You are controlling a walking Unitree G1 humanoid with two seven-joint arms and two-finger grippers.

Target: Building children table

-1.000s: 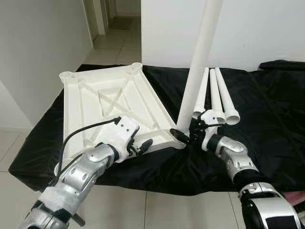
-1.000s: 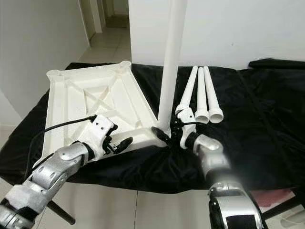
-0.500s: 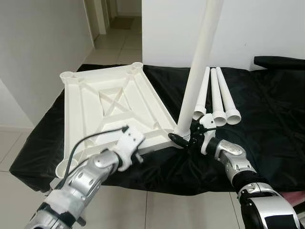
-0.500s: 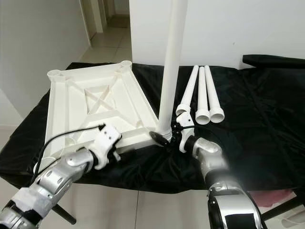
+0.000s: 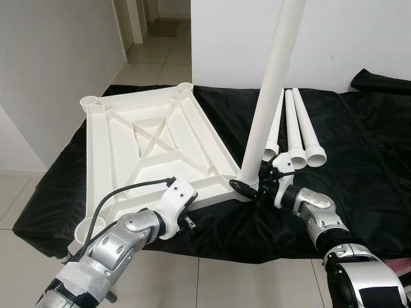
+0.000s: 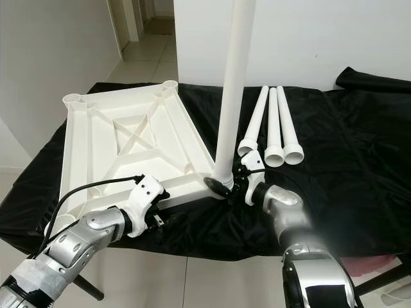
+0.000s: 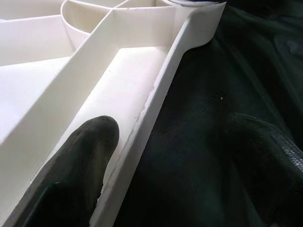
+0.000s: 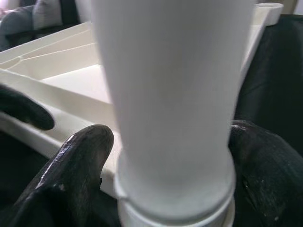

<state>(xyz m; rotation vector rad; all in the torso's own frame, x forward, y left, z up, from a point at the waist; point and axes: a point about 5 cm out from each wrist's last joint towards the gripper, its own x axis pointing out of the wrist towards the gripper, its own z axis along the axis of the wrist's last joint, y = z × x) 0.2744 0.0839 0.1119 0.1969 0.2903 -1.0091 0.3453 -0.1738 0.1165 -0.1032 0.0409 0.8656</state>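
Right gripper [image 5: 252, 187]: clamps upright white plastic leg tube [image 5: 268, 96]; tube top cut off.
Left gripper [image 7: 156, 156]: straddles rim of upturned white plastic tabletop [image 5: 148, 144], fingers apart.

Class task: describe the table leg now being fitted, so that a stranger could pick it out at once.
Start at the white tabletop lying upside down on the black cloth. At its near right corner a white leg stands upright, the right hand gripping its base. The three spare legs lie flat beside it.
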